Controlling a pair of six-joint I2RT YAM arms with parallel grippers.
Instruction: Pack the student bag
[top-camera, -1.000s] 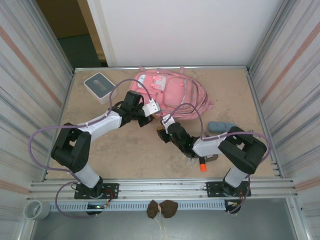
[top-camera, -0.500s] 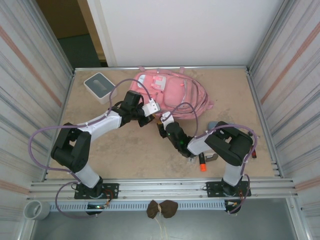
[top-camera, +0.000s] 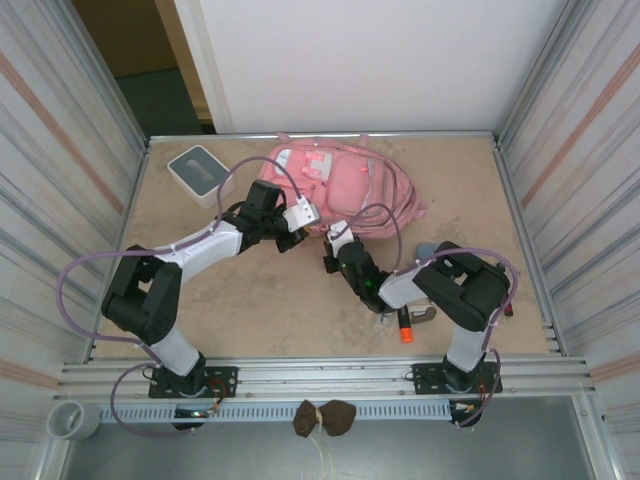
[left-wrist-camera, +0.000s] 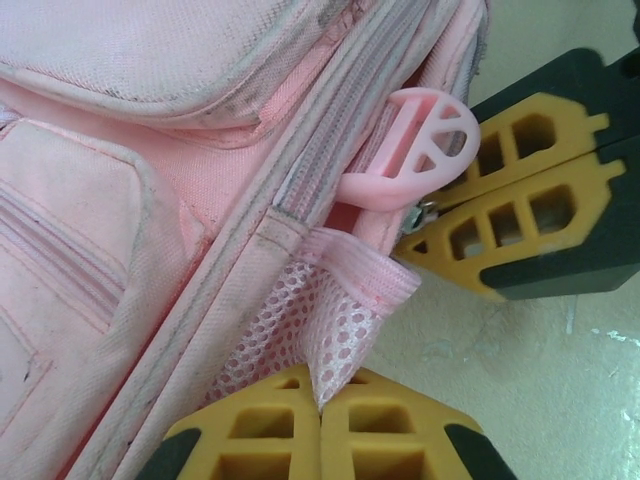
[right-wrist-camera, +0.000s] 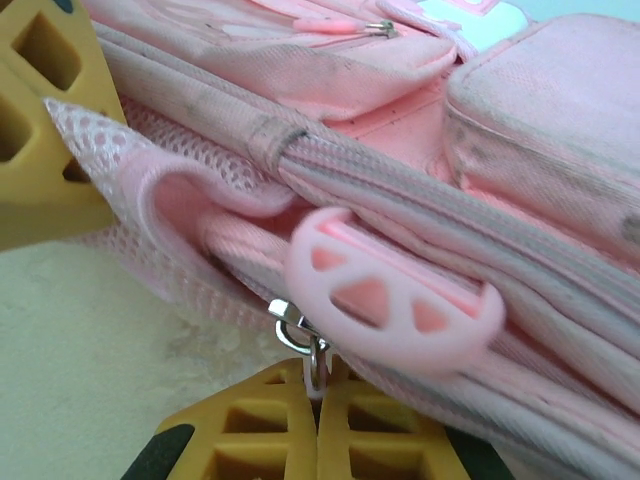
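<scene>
Across the table (top-camera: 250, 300), at its far edge, lies the pink bag (top-camera: 345, 185), a grey box (top-camera: 197, 170) beside it. Nearer, the left claw (left-wrist-camera: 320, 402) pinches its mesh pocket (left-wrist-camera: 325, 320); the right claw (right-wrist-camera: 318, 392) is clamped on the metal zip ring (right-wrist-camera: 300, 335) under a pink pull tab (right-wrist-camera: 390, 300).

Soft, even light falls from overhead on my table (top-camera: 290, 320). The white wall (top-camera: 380, 60) behind it stays bright without glare, my left arm (top-camera: 195, 250) throws only a faint, blurry-edged shadow on the tan top, and the wide lens splays the ribbed side walls (top-camera: 60, 150) outward toward the corners. Through my left wrist the student bag (left-wrist-camera: 150, 180) is crisp down to its weave, with dark shadow in the fold beside the pink zip pull (left-wrist-camera: 385, 175). Through my right wrist that pull looks slightly soft, my yellow fingertips (right-wrist-camera: 280, 395) blur at the bottom edge, and the table washes out pale.
</scene>
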